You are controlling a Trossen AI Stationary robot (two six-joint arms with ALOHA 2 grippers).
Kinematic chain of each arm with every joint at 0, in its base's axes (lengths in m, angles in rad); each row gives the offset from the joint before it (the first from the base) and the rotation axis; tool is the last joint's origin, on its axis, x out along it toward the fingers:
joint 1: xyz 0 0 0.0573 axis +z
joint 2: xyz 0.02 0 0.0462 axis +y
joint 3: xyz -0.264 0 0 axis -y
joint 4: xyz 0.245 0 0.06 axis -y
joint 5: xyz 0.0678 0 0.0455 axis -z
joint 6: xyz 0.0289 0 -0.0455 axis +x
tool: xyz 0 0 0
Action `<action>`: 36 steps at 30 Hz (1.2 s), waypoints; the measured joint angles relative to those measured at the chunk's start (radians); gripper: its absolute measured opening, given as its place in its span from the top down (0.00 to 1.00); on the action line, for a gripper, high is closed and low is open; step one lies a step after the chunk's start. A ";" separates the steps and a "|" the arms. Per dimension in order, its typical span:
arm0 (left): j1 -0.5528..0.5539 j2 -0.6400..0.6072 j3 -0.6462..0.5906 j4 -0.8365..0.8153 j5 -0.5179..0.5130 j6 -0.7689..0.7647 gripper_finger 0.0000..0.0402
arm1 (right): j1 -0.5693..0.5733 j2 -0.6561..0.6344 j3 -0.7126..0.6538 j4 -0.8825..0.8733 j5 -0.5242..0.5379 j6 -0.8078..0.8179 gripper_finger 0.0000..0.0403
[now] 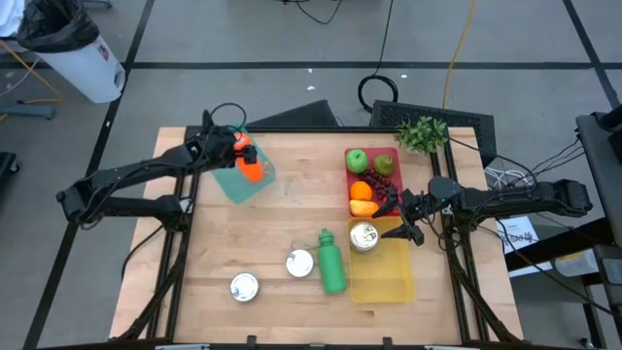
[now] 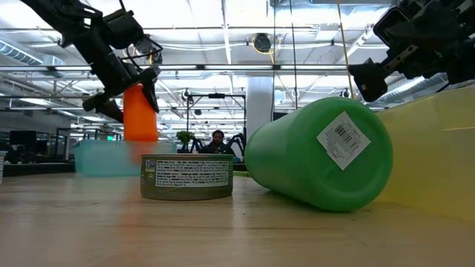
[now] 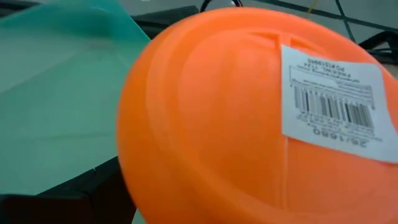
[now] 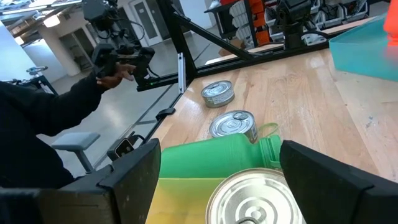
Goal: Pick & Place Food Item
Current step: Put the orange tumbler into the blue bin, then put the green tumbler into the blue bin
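Observation:
My left gripper [image 1: 239, 148] is at the table's far left, open at an orange bottle [image 1: 252, 163] in a teal bin [image 1: 239, 181]. In the low view the orange bottle [image 2: 139, 113] stands upside down, its base up at the gripper and its cap end down in the teal bin. The bottle's labelled base [image 3: 249, 118] fills the left wrist view. My right gripper [image 1: 401, 220] is open above a tin can [image 1: 363, 236] that stands in the far end of a yellow bin [image 1: 387, 277]. Its fingers [image 4: 134, 174] stand wide apart, clear of the tin can [image 4: 255, 198]. My left gripper has the orange bottle's upper end [image 2: 133, 90] between its two open fingers, which slant down from the table's left side. The bottle is upside down below the fingers, its lower end in the teal bin. Whether its cap end touches the bin's floor I cannot tell.
A green bottle [image 1: 331, 262] lies on its side beside the yellow bin. Two more cans [image 1: 299, 262] [image 1: 243, 286] stand toward the near edge. A red tray [image 1: 386, 156] at the far right holds fruit; a small plant [image 1: 423, 132] sits behind it. A person's hand [image 4: 115, 76] shows beyond the table.

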 joint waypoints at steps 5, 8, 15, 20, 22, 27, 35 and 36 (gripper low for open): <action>0.045 0.000 0.000 -0.035 0.041 -0.009 0.01 | 0.000 0.000 0.000 -0.008 0.000 -0.001 0.23; 0.072 0.000 0.000 -0.103 0.032 -0.023 0.01 | 0.000 0.000 0.000 -0.012 0.000 0.001 0.23; 0.090 0.000 0.000 -0.273 -0.043 -0.065 0.00 | 0.000 0.000 0.000 -0.012 0.000 -0.002 0.23; 0.080 0.000 0.000 -0.250 -0.047 -0.060 0.01 | 0.000 0.000 0.000 -0.012 0.016 -0.006 0.23; 0.071 0.000 0.000 -0.217 -0.048 -0.045 0.01 | 0.000 0.000 0.000 -0.012 0.048 -0.006 0.23; 0.070 -0.007 0.000 -0.162 0.090 -0.016 0.03 | 0.000 0.000 0.000 -0.012 0.070 0.002 0.23; -0.058 -0.008 0.000 0.043 0.146 0.049 0.03 | 0.018 0.003 0.000 0.033 0.097 0.030 0.23; -0.087 -0.008 0.000 0.080 0.125 0.070 0.03 | 0.038 0.005 0.001 0.034 0.137 0.024 0.23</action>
